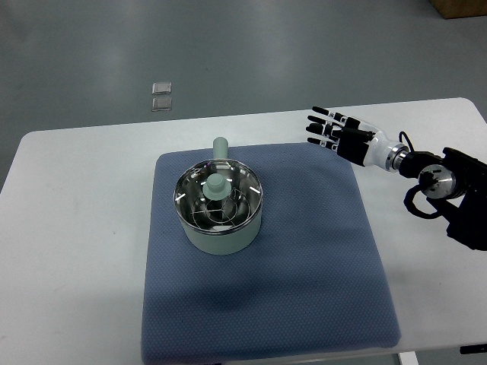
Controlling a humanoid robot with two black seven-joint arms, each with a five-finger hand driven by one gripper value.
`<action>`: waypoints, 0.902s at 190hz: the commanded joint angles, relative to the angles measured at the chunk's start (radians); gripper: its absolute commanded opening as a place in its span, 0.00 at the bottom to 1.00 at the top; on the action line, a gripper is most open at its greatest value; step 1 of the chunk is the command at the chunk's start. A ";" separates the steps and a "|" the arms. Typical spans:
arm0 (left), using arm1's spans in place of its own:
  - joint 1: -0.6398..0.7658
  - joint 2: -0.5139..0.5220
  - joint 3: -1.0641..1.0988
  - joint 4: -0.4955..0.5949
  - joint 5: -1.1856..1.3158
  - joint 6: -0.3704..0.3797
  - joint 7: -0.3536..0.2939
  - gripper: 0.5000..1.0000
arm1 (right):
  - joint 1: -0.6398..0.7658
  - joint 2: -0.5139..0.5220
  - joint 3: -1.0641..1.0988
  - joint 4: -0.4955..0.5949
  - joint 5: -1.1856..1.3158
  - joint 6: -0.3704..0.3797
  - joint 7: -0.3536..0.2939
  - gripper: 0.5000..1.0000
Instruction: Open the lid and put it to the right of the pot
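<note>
Blue mat (pixel 304 289) on white table (pixel 76 228)

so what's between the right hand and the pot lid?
Nothing but bare blue mat. In the top view the right hand hovers open at the mat's far right corner, and the lid sits on the pot.

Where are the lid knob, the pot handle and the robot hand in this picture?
lid knob (pixel 215 185), top view, on the knob's rounded top.
pot handle (pixel 221 146), top view, on its far end.
right robot hand (pixel 337 134), top view, on the palm; fingers spread.
</note>
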 commanded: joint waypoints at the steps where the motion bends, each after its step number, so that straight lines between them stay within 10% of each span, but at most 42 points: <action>1: -0.002 0.000 -0.001 -0.003 0.000 0.002 0.000 1.00 | 0.002 -0.004 -0.002 0.000 0.000 0.001 0.000 0.87; 73: -0.002 0.000 0.002 0.000 0.000 0.005 0.000 1.00 | 0.005 -0.001 -0.012 0.006 -0.032 0.010 0.005 0.87; 104: -0.003 0.000 0.005 0.001 0.000 0.005 0.000 1.00 | 0.004 0.001 -0.011 0.014 -0.261 -0.005 0.181 0.87; 171: -0.005 0.000 0.003 0.001 0.000 0.005 0.000 1.00 | 0.011 -0.079 -0.011 0.156 -0.608 -0.014 0.256 0.87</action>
